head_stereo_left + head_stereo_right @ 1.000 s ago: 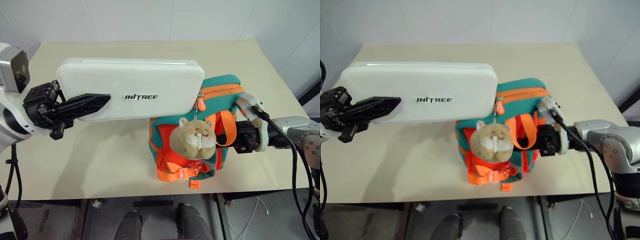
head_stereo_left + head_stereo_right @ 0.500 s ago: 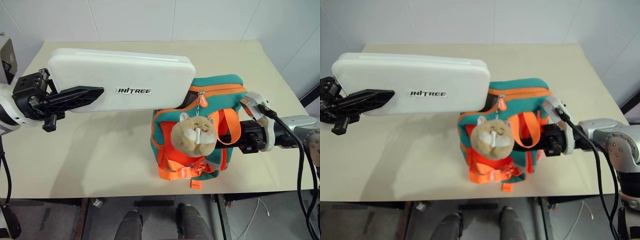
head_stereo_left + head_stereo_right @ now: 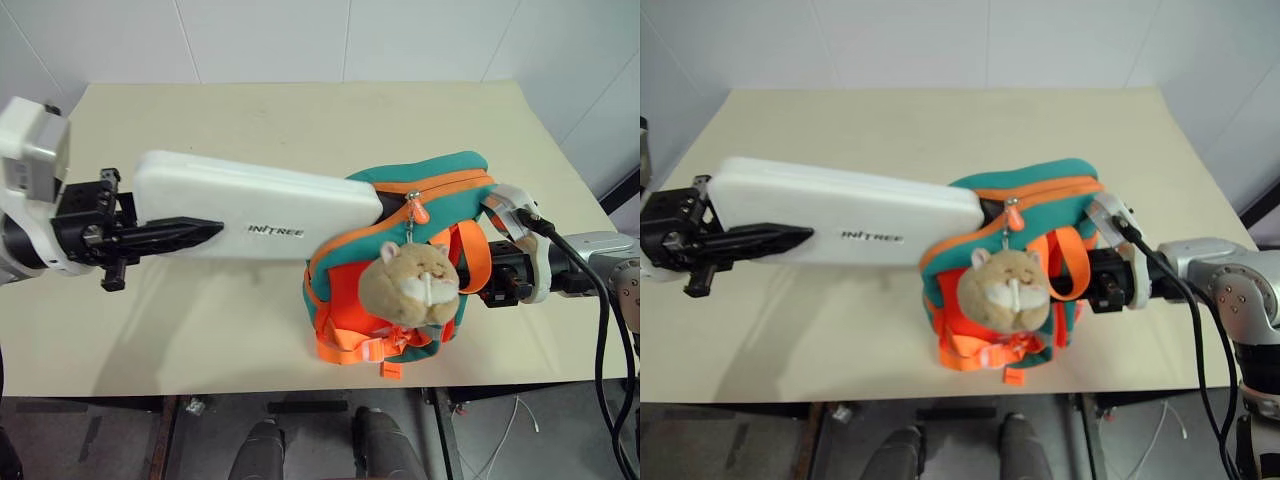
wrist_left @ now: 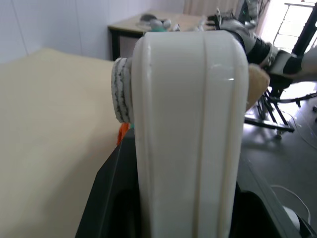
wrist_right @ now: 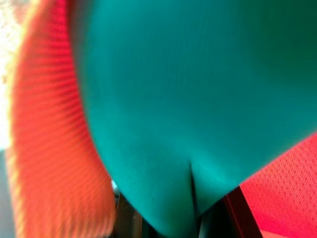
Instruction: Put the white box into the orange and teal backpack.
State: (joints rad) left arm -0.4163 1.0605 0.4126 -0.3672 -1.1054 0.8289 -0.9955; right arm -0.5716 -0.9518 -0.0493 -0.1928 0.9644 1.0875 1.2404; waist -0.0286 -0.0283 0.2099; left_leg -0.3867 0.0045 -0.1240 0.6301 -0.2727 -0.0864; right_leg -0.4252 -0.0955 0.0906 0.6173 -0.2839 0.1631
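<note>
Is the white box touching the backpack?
Touching. The left eye view shows the flat white plastic box's end slid inside the orange and teal fabric backpack's open zipper mouth.

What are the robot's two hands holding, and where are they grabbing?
The left end effector grips the white box at its outer end. The right end effector pinches the backpack fabric on its side.

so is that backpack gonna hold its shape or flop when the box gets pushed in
Probably floppy: the orange and teal backpack is soft fabric whose open mouth bows around the white box. It likely needs bracing; the right gripper pinches its side, and the bag already leans. The left gripper holds the box by its far end, so a push could tip the bag.
</note>
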